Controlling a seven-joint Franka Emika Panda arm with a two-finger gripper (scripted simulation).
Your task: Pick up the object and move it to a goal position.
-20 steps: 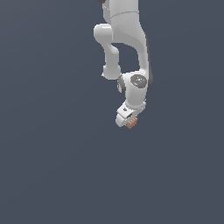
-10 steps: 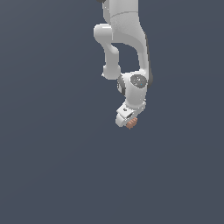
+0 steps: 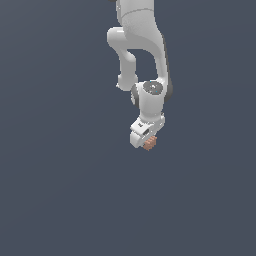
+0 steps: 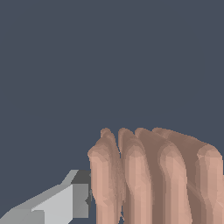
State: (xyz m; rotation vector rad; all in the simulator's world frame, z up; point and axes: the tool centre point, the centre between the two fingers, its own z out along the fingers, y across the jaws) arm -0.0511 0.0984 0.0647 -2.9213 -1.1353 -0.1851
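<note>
Since the earlier frames, a slight shift: the arm has moved a little left in the picture and the gripper (image 3: pixel 146 141) and object a little down over the plain grey worktop (image 3: pixel 60 190). Gripper is closed onto the object (image 3: pixel 150 143), a ridged salmon-brown lump. One finger (image 4: pixel 57 203) touches its grooved side (image 4: pixel 153 179).

light: even, flat | shadows: no cast shadows | glare: none | focus: sharp | render: blocky, faceted edges
</note>
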